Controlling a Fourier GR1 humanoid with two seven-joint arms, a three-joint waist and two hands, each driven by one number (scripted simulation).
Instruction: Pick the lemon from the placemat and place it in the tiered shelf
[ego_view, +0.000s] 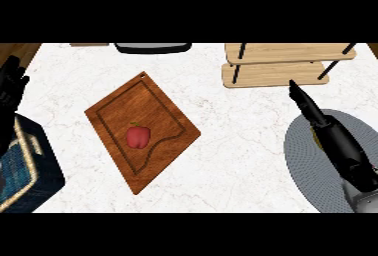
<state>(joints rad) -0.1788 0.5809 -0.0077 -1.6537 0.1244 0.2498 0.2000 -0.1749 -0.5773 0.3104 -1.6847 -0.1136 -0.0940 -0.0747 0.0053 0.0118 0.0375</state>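
— Lemon, where is it?

— I go from big to small, so it comes last. The white marble table (221, 165) carries everything. At its right side lies the grey round placemat (306, 170). In the middle is a wooden cutting board (118, 107), turned like a diamond. At the far right stands the tiered shelf (284, 52), two wooden levels. At the left edge is a dark blue box (22, 165).

— And your hands?

— My right hand (341, 147) is over the placemat, open, with the fingers (304, 100) stretched straight toward the shelf. My left hand (11, 87) rests open at the left edge, fingers up.

— The small things?

— A red pepper (138, 136) lies on the board. The lemon (317, 139) shows only as a thin yellow strip beside my right hand, above the placemat; the rest is hidden under the hand.
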